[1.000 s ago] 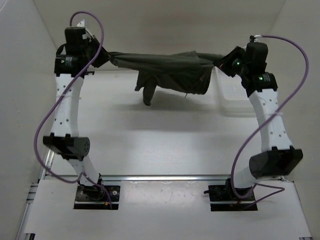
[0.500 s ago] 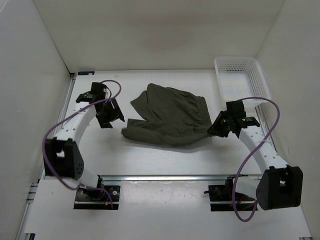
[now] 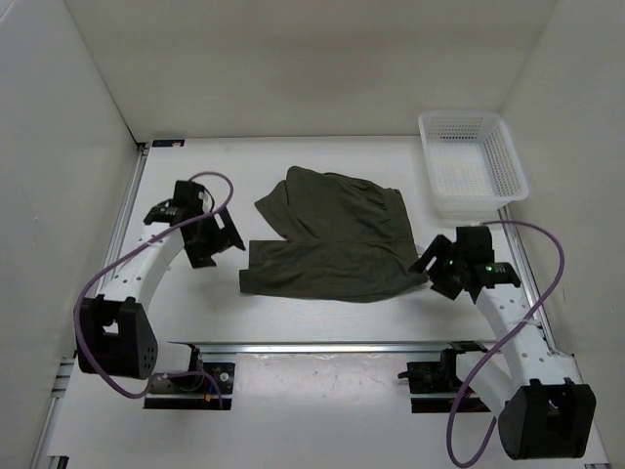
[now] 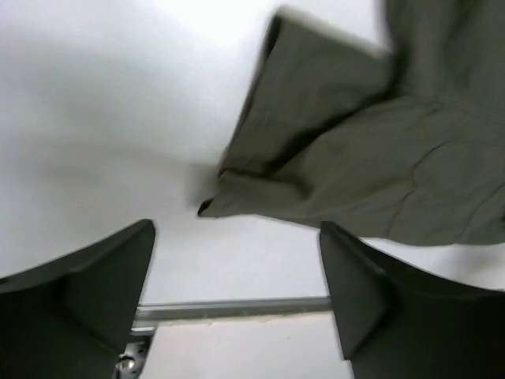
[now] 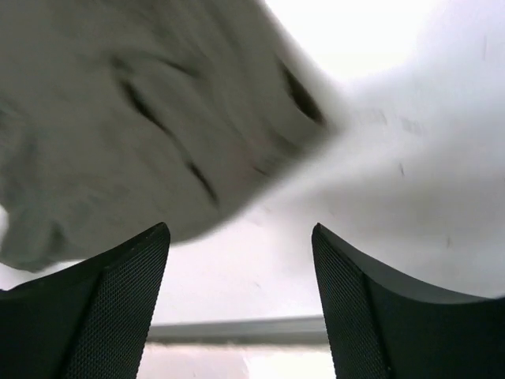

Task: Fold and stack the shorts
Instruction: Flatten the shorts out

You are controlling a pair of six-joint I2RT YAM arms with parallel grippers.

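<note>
The dark olive-green shorts (image 3: 332, 239) lie spread and wrinkled on the white table, one leg folded up toward the back left. My left gripper (image 3: 227, 237) stands open just left of the shorts' left edge and holds nothing. In the left wrist view the shorts (image 4: 371, 158) lie ahead and to the right of the left gripper (image 4: 237, 227), apart from its fingers. My right gripper (image 3: 430, 269) is open at the shorts' near right corner. In the right wrist view the blurred shorts (image 5: 118, 118) lie beyond the empty right gripper (image 5: 239, 228).
A white mesh basket (image 3: 508, 161) stands at the back right corner, with nothing in it. A metal rail (image 3: 322, 345) runs along the table's near edge. White walls enclose the table on the left, back and right.
A second ago both grippers held the shorts stretched in the air at the back. They brought them down onto the table, opened, let go and drew back a little.
</note>
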